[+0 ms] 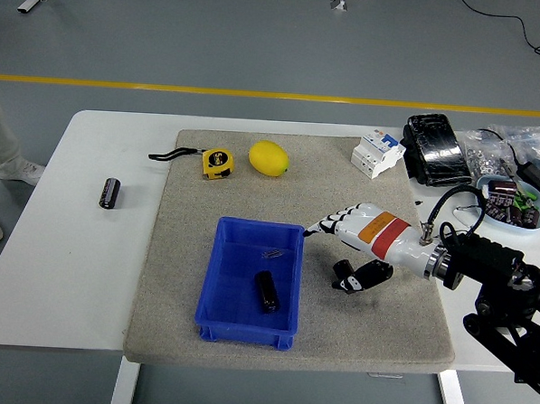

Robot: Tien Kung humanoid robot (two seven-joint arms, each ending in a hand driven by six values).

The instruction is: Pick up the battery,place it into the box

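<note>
battery (266, 290) number one, as we see it, lies on its side inside the blue box (223, 319), a little below the middle of the frame, with a small paper clip (272, 254) near the box's upper wall. the right hand (351, 250) sits just right of the box over the grey mat (372, 325), fingers extended toward the box rim and thumb curled beneath, gripping nothing. we think its fingertips are just clear of the rim, though the angle makes that hard to judge. a second battery (111, 193) rests alone on the white tabletop (58, 272) at centre left. along the mat's upper edge we find a yellow tape measure (217, 162) and a lemon (268, 158), with a white circuit breaker (378, 152) at upper right.
</note>
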